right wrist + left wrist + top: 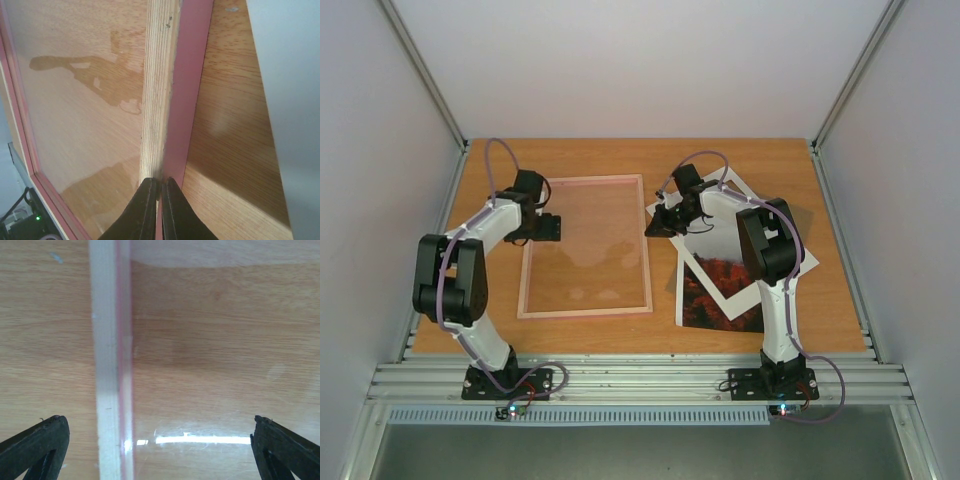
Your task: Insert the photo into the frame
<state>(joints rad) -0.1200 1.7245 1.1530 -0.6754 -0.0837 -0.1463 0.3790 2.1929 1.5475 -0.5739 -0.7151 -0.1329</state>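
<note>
Top external, one frame (585, 312), one photo (720, 290)

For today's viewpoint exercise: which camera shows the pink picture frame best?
Top external: the whole pink frame lies in view, all four borders. Left wrist shows only a stretch of one border; right wrist, one border close up and some pane.

No readable text anywhere, nothing legible on the frame (590, 179), the photo (715, 287), or the table (825, 185)
</note>
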